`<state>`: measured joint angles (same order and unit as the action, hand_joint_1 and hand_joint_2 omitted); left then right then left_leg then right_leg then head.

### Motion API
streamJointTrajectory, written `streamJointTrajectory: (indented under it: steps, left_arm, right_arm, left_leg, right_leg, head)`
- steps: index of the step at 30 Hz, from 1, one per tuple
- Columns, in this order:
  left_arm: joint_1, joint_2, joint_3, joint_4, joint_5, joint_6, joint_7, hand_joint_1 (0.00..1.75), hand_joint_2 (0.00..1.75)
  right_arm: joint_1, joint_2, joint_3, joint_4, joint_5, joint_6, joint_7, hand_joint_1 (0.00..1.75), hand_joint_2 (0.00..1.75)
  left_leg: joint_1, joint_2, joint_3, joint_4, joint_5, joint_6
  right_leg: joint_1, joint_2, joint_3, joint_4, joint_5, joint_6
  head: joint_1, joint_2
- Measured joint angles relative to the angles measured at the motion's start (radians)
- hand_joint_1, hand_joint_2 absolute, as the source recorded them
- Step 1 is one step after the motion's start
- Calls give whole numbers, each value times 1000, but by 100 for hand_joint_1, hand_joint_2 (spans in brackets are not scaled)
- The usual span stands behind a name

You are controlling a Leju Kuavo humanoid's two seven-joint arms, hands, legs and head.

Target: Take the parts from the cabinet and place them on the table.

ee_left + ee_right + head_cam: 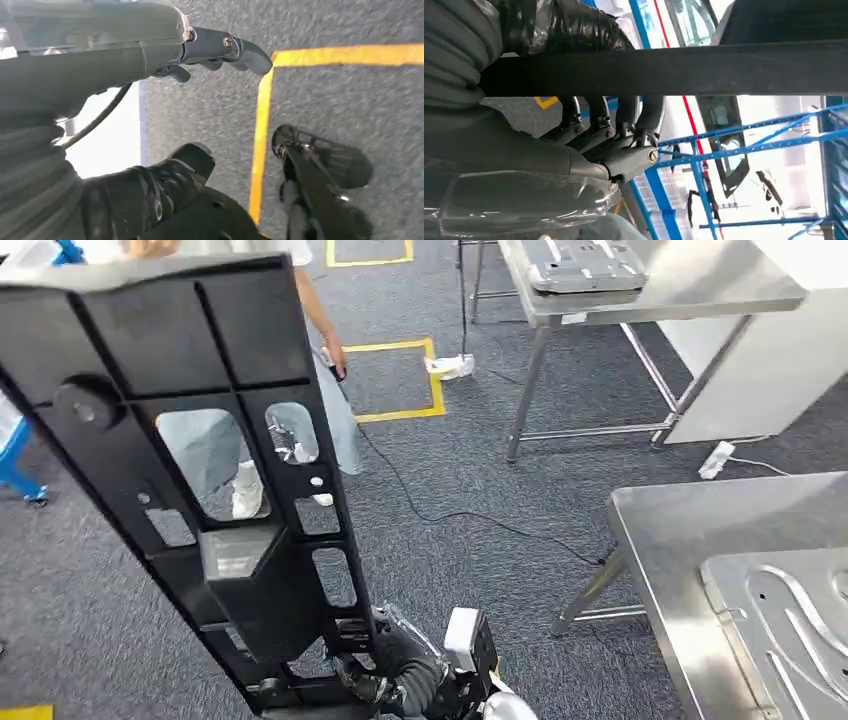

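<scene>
Right hand (614, 135) has its fingers (599, 112) curled round the lower end of the long right edge of the big black plastic part (190, 460), carried upright & tilted over the carpet, well apart from the steel table (660, 515), whose near corner already bears a pressed metal sheet (790, 610); left hand (210, 55) hangs w/ nothing in it, fingers a bit apart & loosely bent. Risks, as I judge: grip is low on a tall panel, so it could tip or twist out; it blocks much of the head view, so it might clip the table's edge or the person (320, 330) nearby, & the black cable (450, 510) on the floor could catch a foot. No readable writing or brand anywhere.
</scene>
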<state>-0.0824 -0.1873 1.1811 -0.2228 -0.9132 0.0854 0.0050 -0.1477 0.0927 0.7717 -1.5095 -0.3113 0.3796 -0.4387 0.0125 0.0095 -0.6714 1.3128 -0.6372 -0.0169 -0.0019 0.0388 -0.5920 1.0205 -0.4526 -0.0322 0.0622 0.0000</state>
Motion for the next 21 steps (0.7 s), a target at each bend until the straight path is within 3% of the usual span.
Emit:
streamJointTrajectory:
  steps: [1,3,4,5,8,9,10,11,12,13,14,15,16,18,19,20,21]
  left_arm:
    - [3,0,2,0,3,-1,2,0,175]
    - [3,1,9,0,5,-1,3,0,175]
    - [4,1,11,0,5,-1,3,0,175]
    - [5,2,14,0,5,-1,4,0,175]
    - [-1,2,17,0,9,1,4,0,175]
    - [-1,2,18,0,9,1,4,0,175]
    - [0,1,19,0,11,1,4,0,175]
    - [0,1,21,0,14,1,4,0,175]
    - [1,1,23,0,16,1,4,0,175]
    - [3,2,26,0,18,0,5,0,175]
    - [4,2,30,0,19,0,6,0,175]
    - [5,2,34,0,19,0,8,0,175]
    - [5,2,38,0,20,0,9,0,175]
    - [2,2,39,0,19,-1,10,0,175]
    - [1,2,39,0,18,-1,11,0,175]
    - [2,0,40,0,18,-1,11,0,175]
    - [3,0,40,0,17,-1,11,0,175]
  right_arm:
    - [-2,1,1,6,0,2,2,175,175]
    - [-4,4,1,13,-1,2,2,175,175]
    - [-7,7,1,16,-1,2,2,175,175]
    - [-11,9,2,20,-3,3,2,175,175]
    - [-16,11,3,27,-10,13,2,175,175]
    - [-18,11,4,30,-12,15,2,175,175]
    - [-19,11,5,34,-14,16,2,175,175]
    - [-24,12,6,37,-17,17,3,175,175]
    - [-28,15,8,40,-19,17,3,175,175]
    - [-34,18,9,45,-19,19,3,175,175]
    - [-35,19,11,50,-19,19,3,175,175]
    - [-36,20,13,56,-21,20,3,175,175]
    - [-36,20,14,61,-22,21,4,175,175]
    - [-39,23,15,70,-24,21,5,175,175]
    - [-41,24,15,72,-26,21,5,175,175]
    - [-47,26,15,73,-28,21,5,175,175]
    - [-48,30,16,74,-29,22,5,175,175]
  left_leg:
    - [0,0,11,-29,31,1]
    - [2,-15,78,-181,122,5]
    - [7,-59,114,-269,152,7]
    - [6,-90,121,-288,137,10]
    - [0,-64,121,-286,145,24]
    - [6,-52,122,-296,151,34]
    - [10,-31,125,-305,159,43]
    - [8,-25,126,-310,162,50]
    - [7,-16,125,-310,163,53]
    - [3,3,122,-309,162,54]
    - [2,17,121,-309,161,56]
    - [1,32,121,-308,160,56]
    - [1,44,121,-308,159,56]
    - [1,66,125,-306,155,51]
    - [0,74,128,-305,152,48]
    - [-5,84,129,-303,149,42]
    - [-7,91,129,-302,147,37]
  right_leg:
    - [0,14,0,3,0,0]
    - [-2,41,0,9,-2,3]
    - [-3,53,-3,13,-3,6]
    - [3,63,-9,18,-3,14]
    - [-5,90,-17,10,8,34]
    - [0,101,-20,10,12,41]
    - [-2,78,-25,23,-1,42]
    - [4,25,-43,59,-32,45]
    - [4,4,-63,103,-60,47]
    - [1,-21,-110,210,-111,50]
    - [-1,-28,-140,277,-137,52]
    - [-4,-30,-155,313,-142,53]
    - [-5,-33,-145,296,-122,53]
    - [-4,-51,-58,139,-41,48]
    - [0,-84,-7,49,-8,41]
    - [14,-133,12,5,-24,34]
    - [16,-117,8,2,-16,28]
  head:
    - [0,0]
    - [0,0]
    - [0,0]
    - [0,0]
    - [0,0]
    - [1,0]
    - [0,0]
    - [9,0]
    - [9,0]
    - [9,0]
    - [8,0]
    - [9,0]
    - [9,0]
    - [9,0]
    - [9,0]
    - [9,0]
    - [8,0]
